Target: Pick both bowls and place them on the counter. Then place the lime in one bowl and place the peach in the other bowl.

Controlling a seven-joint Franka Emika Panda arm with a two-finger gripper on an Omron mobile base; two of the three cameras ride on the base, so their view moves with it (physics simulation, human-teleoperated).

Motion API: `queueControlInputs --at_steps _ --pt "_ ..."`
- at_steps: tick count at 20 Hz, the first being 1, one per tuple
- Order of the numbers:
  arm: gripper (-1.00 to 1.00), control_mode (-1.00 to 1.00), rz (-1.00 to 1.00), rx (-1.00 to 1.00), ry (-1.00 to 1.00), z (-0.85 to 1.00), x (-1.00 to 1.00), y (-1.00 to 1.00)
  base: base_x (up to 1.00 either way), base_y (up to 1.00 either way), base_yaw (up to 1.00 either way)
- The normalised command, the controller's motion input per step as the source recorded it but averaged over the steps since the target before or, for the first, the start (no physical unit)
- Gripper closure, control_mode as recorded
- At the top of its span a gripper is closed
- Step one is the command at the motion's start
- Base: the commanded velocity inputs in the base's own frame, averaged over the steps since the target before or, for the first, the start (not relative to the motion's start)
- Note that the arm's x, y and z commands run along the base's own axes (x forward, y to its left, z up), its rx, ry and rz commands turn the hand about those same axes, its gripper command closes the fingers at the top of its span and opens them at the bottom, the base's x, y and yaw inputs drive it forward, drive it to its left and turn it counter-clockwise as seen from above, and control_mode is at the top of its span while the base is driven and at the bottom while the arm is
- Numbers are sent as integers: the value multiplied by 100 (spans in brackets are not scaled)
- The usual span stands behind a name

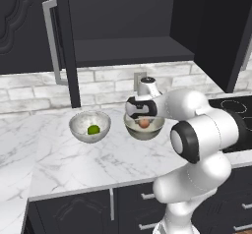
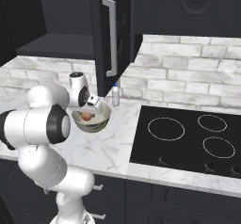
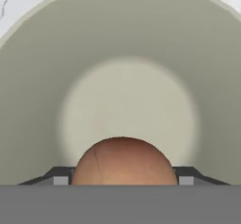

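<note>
A white robot arm reaches over a white marble surface (image 1: 59, 159) in a dark kitchen. Two round bowls stand upright on it, side by side but apart, in front of a pale brick wall. The left bowl, a white-grey marbled bowl (image 1: 78, 125), holds the lime (image 1: 93, 129), a small dark-green fruit resting on its bottom. The right bowl, a cream bowl (image 1: 156, 127) with a darker rim, sits just below the robot's hand.

The gripper (image 3: 123, 176) hangs directly over the cream bowl, pointing down into it. The peach (image 3: 123, 164), a small reddish-orange fruit, sits between the two dark fingertips (image 3: 59, 175) in the hand view, with the bowl's pale inside spread out behind it. The jaws stand wide on either side of the peach; whether they press on it or have let go cannot be told.

From the right side, a small bottle (image 2: 115, 96) stands by the wall behind the bowl, and a black stovetop (image 2: 188, 138) lies further right.
</note>
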Motion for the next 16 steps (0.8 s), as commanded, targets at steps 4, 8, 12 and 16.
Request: queueControlInputs --at_steps 4,8,12,16 --pt "100 -100 0 0 0 -13 1 0 0 0 0" --pt "100 -100 0 0 0 -9 0 -1 0 0 0" --pt "100 -100 0 0 0 -11 0 -1 0 0 0" --pt "100 -100 0 0 0 -8 0 -2 0 0 0"
